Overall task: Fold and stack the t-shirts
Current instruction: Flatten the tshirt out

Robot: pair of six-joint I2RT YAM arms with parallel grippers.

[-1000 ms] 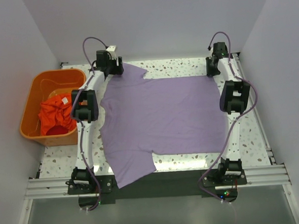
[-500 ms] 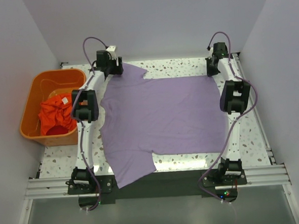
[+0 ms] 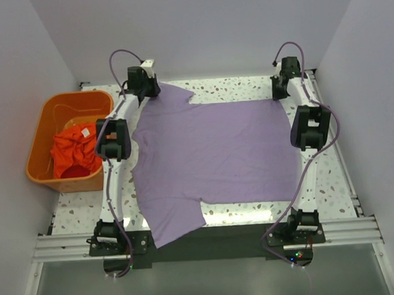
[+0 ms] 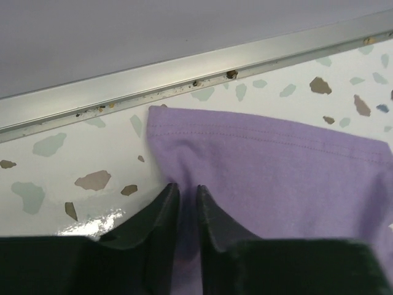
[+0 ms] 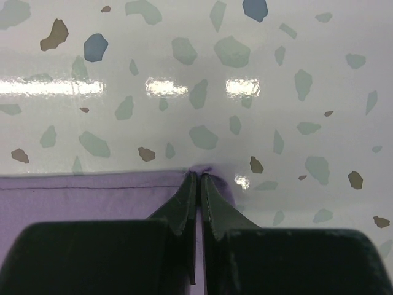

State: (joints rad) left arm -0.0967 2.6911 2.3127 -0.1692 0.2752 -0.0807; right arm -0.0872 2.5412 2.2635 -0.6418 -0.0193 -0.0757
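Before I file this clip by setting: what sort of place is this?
Probably a robot test cell: plain white walls box in a speckled terrazzo-pattern table, two black-and-white robot arms are bolted to an aluminium rail, and a lavender-purple cloth t-shirt lies spread between them.

Left tool [image 4: 187, 189], right tool [image 5: 198, 177], both clamped.

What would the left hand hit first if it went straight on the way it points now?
Past the lavender t-shirt sleeve it pinches, the left hand faces a strip of bare table, then the metal rail at the far edge. Its downward tilt is unclear, so either could come first.
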